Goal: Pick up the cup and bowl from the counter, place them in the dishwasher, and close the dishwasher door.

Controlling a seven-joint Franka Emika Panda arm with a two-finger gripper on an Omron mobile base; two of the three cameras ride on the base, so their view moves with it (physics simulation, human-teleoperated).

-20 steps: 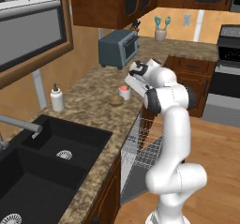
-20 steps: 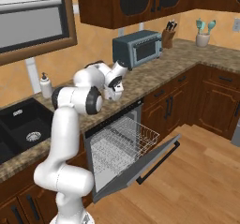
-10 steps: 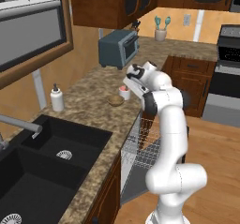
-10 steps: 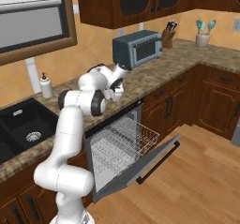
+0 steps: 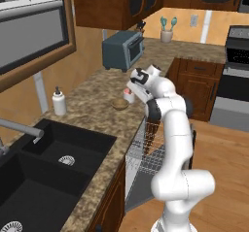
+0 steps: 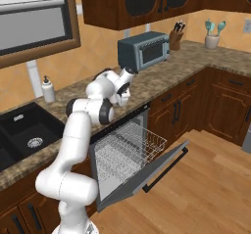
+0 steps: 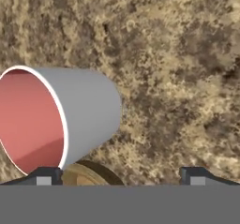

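- Hand view: the gripper (image 7: pixel 121 175) hangs above the counter (image 7: pixel 187 68) with jaws spread and empty; the cup (image 7: pixel 56 117) stands left of centre, with the bowl (image 7: pixel 89 175) just beside it.
- Step in hand, judged: approach to the cup.
- Next move: shift towards the cup until the rim sits between the fingertips, then descend and close.
- Right base view: the dishwasher door (image 6: pixel 147 172) hangs open.

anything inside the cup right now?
The cup looks empty: the hand view shows bare pinkish-red inner wall. Its floor is out of sight. The bowl peeks out beside it, mostly cut off at the frame's bottom.
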